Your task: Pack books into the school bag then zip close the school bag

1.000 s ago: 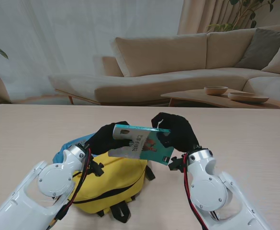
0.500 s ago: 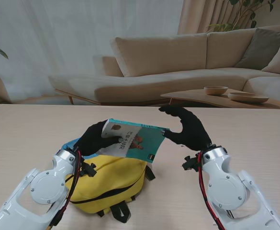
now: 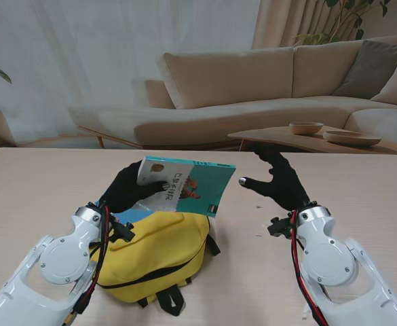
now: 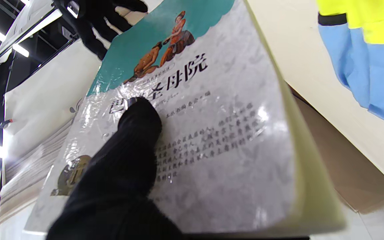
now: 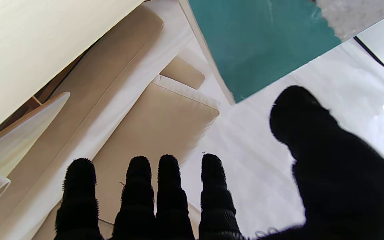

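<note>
The left robot hand point(image 3: 127, 190) grips a teal-and-grey book point(image 3: 184, 193) by its left end, thumb point(image 4: 135, 133) pressed on the cover, and holds it in the air over the far edge of the yellow school bag point(image 3: 154, 255). The bag lies on the pale wooden bench point(image 3: 42, 183) near me, between the two arms, with a blue panel point(image 4: 362, 73) showing at its left side. The right robot hand point(image 3: 279, 183) is to the right of the book, apart from it, with its black-gloved fingers point(image 5: 168, 193) spread wide and nothing in them. A beige sofa point(image 3: 252, 88) stands beyond the bench's far edge.
</note>
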